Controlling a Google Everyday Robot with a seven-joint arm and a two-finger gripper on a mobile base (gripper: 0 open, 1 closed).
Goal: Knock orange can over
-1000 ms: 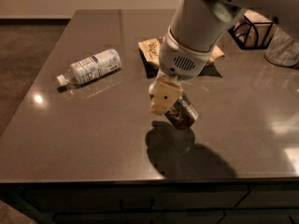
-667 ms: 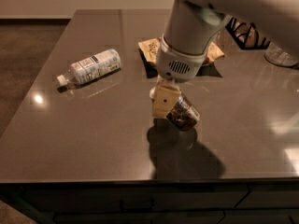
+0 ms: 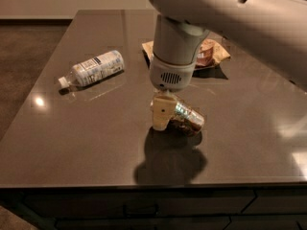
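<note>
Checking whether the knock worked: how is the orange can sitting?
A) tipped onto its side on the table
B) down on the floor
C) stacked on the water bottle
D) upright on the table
A: the orange can lies on its side on the table, right beside the gripper.

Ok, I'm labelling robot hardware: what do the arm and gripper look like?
Arm: smooth off-white shell with one dark hole. Wrist: pale cylinder with a dotted vent grille. Gripper, beside the orange can: cream plastic, one dark dot.
</note>
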